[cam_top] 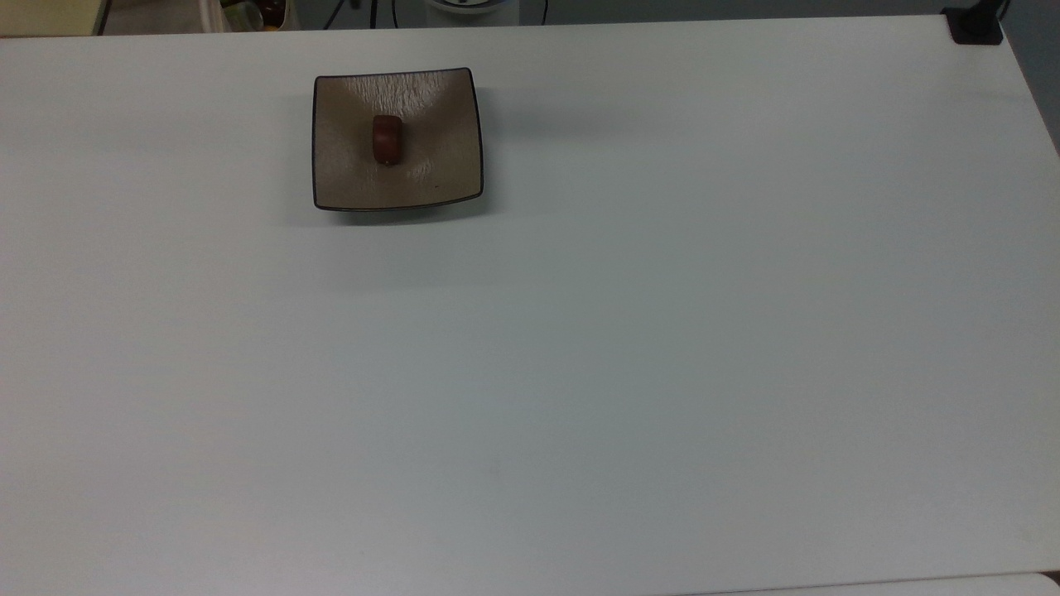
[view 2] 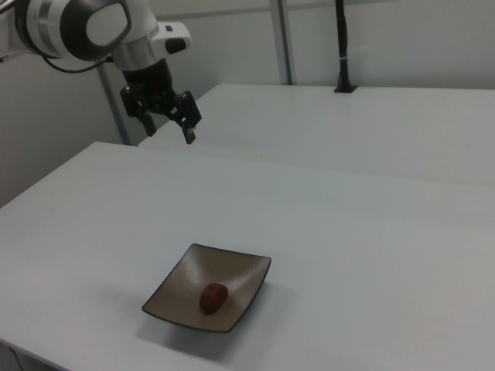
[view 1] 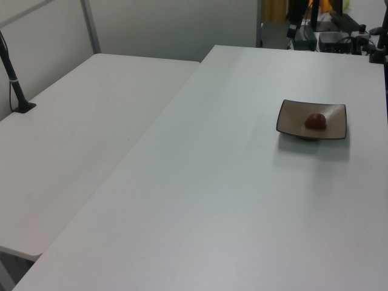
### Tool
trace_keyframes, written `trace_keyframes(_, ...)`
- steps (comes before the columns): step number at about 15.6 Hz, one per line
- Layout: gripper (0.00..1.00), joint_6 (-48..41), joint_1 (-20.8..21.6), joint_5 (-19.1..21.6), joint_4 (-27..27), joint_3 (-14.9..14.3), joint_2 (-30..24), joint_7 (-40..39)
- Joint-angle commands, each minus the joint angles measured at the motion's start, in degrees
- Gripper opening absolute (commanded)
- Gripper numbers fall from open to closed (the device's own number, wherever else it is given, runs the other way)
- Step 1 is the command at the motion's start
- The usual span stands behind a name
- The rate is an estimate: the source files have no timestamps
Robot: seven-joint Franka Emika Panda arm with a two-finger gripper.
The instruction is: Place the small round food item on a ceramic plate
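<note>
My black two-finger gripper (view 2: 166,122) hangs high above the white table (cam_top: 629,331), fingers spread and empty. The small glossy reddish-brown round food lump (cam_top: 387,138) rests mid-dish on the square tan ceramic plate (cam_top: 348,178).

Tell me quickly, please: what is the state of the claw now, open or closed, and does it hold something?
Claw: open, holding nothing, raised well above the table. The small round food item lies on the ceramic plate.
</note>
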Motion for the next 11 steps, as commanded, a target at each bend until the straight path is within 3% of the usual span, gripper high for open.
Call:
trace_keyframes(1,1.0,-1.9,0.2,3.2,2.7,2.3,3.5,1.5)
trace_keyframes(11,1.0,-1.3,0.5,3.2,3.5,2.9,4.5,0.5)
